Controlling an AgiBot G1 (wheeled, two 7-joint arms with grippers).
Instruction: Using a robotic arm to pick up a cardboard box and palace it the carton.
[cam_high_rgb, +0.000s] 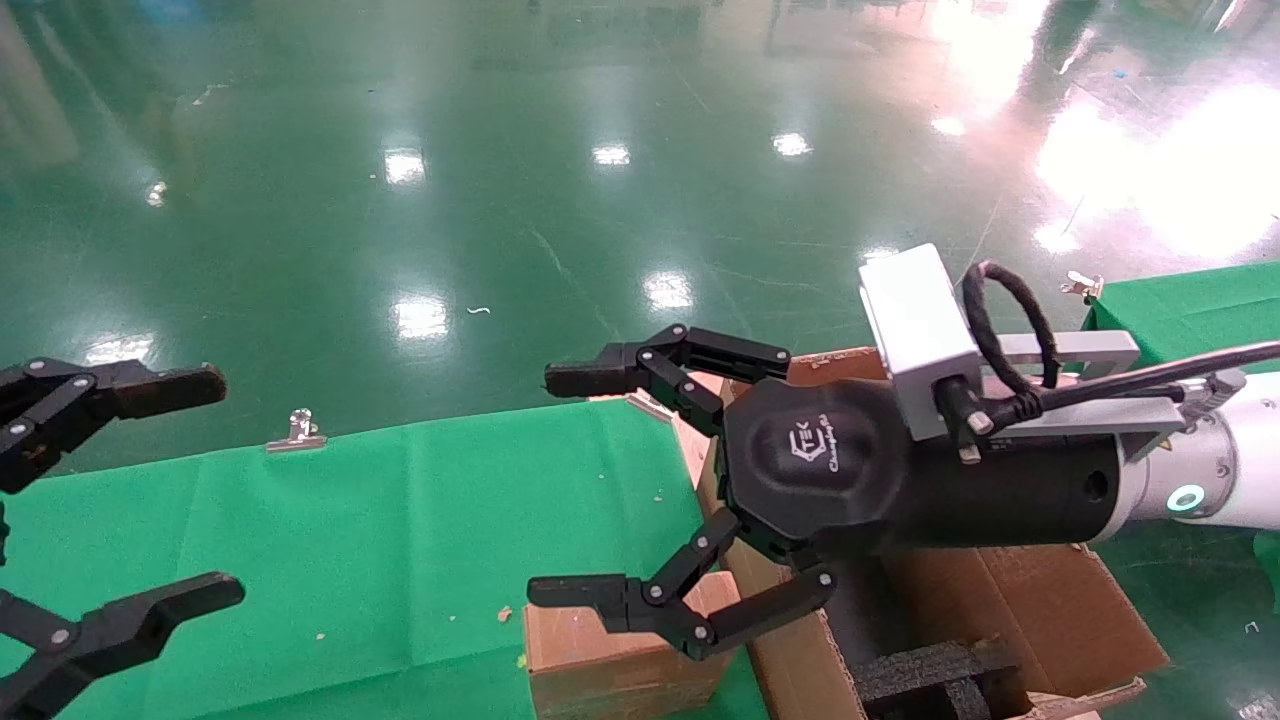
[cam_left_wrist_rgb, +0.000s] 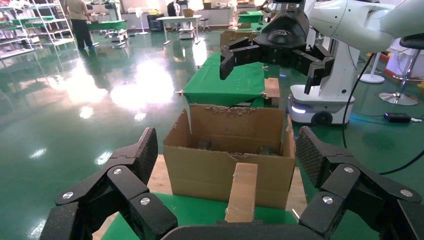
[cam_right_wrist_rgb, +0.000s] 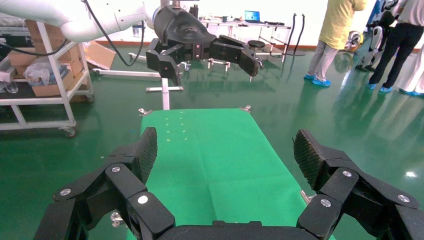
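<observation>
The small brown cardboard box (cam_high_rgb: 600, 662) (cam_left_wrist_rgb: 242, 192) lies on the green cloth, right against the near wall of the carton (cam_high_rgb: 1010, 600) (cam_left_wrist_rgb: 227, 155). The carton is large, with torn flaps and black foam inside. The robotic arm on the right is white with a green ring, and its gripper (cam_high_rgb: 565, 485) (cam_right_wrist_rgb: 226, 150) is open, hovering above the small box and the carton's left wall with nothing between its fingers. At the left edge of the table my left gripper (cam_high_rgb: 205, 487) (cam_left_wrist_rgb: 227, 150) is also open and empty. It points toward the box and the carton.
The green-clothed table (cam_high_rgb: 350, 520) is held by metal clips (cam_high_rgb: 297, 432). A second green table (cam_high_rgb: 1190, 310) stands at the right. A wooden board (cam_left_wrist_rgb: 155, 177) lies under the carton. Glossy green floor surrounds everything, and people (cam_right_wrist_rgb: 340, 35) stand far off.
</observation>
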